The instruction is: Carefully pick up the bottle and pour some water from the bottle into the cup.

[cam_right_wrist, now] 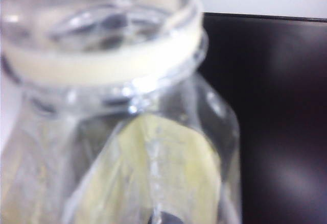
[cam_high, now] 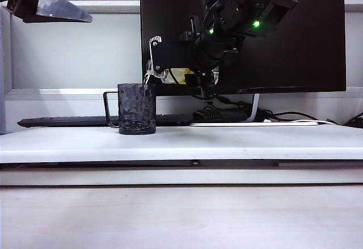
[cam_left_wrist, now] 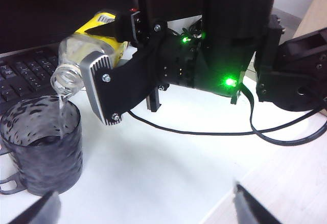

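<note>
My right gripper (cam_left_wrist: 97, 55) is shut on the bottle (cam_left_wrist: 82, 48), a clear one with a yellow label (cam_high: 178, 76). The bottle lies tipped on its side, its open neck (cam_left_wrist: 65, 78) just above the rim of the black dimpled cup (cam_left_wrist: 41, 147). A thin stream of water (cam_left_wrist: 62, 106) runs from the neck into the cup (cam_high: 136, 110). In the right wrist view the blurred bottle (cam_right_wrist: 127, 132) fills most of the picture. My left gripper (cam_left_wrist: 145, 211) is open and empty, raised high at the exterior view's upper left (cam_high: 106, 5), away from the cup.
The cup stands on a white desk (cam_high: 227, 141) with its wire handle (cam_high: 108, 107) pointing left. Behind it are a keyboard (cam_high: 62, 121), a large dark monitor (cam_high: 295, 33) and cables (cam_left_wrist: 204, 132). A lower wooden surface (cam_high: 181, 215) lies in front.
</note>
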